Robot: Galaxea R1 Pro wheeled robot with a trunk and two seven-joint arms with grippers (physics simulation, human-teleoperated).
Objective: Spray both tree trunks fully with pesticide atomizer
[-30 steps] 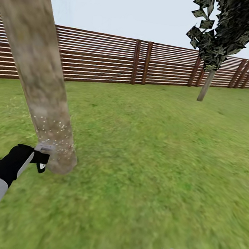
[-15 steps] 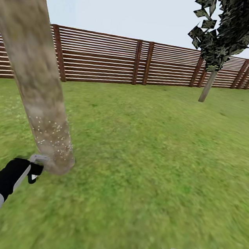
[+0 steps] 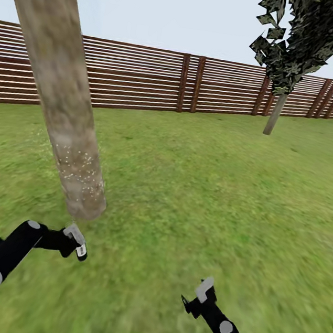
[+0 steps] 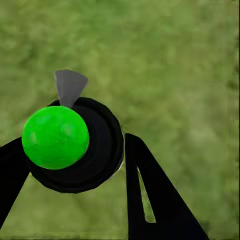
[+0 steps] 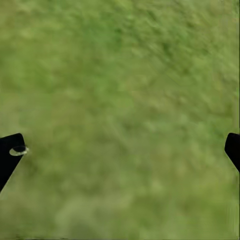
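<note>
Already the left claw grips the pesticide atomizer at lower left, just short of the speckled tree trunk.

Seen through the left wrist camera, the bottle sits clamped between the dark fingers with its green part facing the lens. White specks cover just the trunk's lowest stretch; the rest looks bare. The right claw hangs spread and empty over the lawn. The likely risk: a nozzle pointed off the bark would wet grass instead, leaving the upper trunk uncovered.
</note>
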